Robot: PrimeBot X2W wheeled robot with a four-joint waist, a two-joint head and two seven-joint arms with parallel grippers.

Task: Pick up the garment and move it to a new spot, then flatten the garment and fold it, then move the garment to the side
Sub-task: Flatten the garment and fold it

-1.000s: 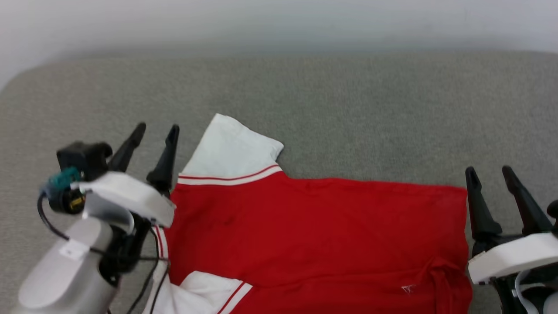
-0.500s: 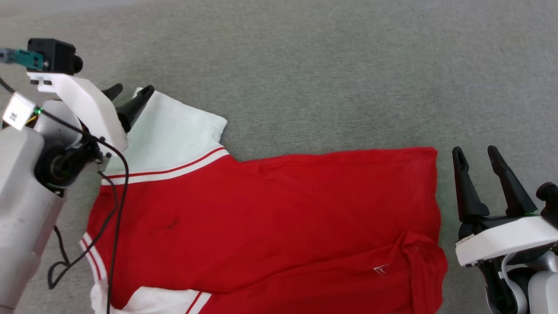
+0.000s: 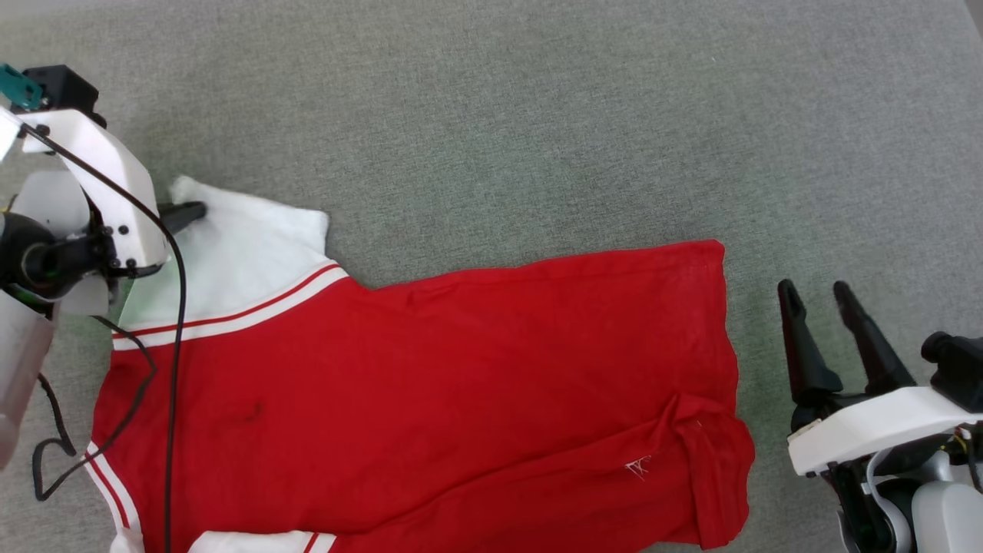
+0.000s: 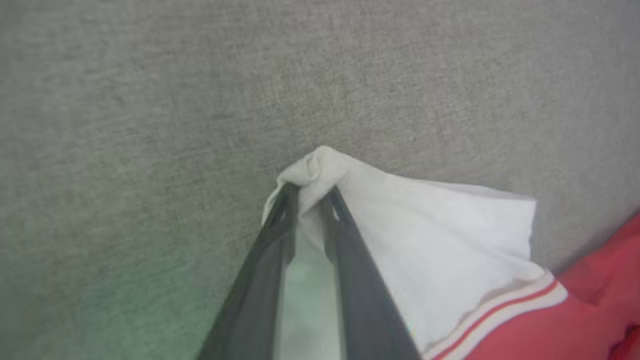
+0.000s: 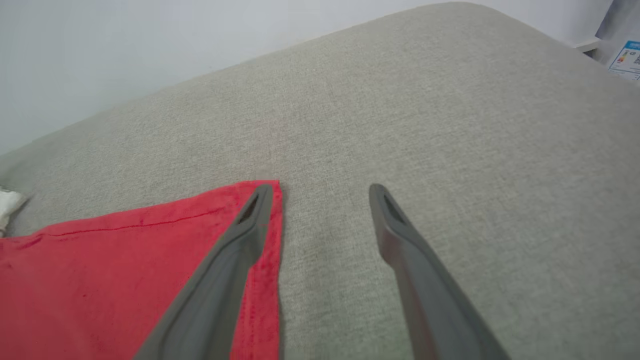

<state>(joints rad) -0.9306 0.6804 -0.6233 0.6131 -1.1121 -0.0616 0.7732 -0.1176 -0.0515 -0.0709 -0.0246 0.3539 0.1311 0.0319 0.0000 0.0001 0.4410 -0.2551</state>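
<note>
Grey woven upholstery [image 3: 537, 115] spreads under everything, and the right wrist view shows a pale wall [image 5: 150, 50] behind its rounded far edge. At the far left, the left gripper [image 3: 183, 213] reaches onto the white sleeve [image 3: 238, 253] of the garment [image 3: 430, 384]. In the left wrist view its two dark fingers stand close together, pinching the bunched corner of that sleeve [image 4: 425, 240] between their tips. A black cable [image 3: 180, 307] hangs from that arm across the shirt's shoulder. The red body lies mostly flat on the upholstery, running rightward from the striped trim. Near its lower right corner are a small white mark [image 3: 636, 466] and a folded-over flap [image 3: 714, 476]. Just beside the garment's right edge, the right gripper [image 3: 814, 290] hovers with fingers spread apart and nothing between them. In the right wrist view one finger [image 5: 240, 235] overlaps the red hem; whether it touches cannot be told.
</note>
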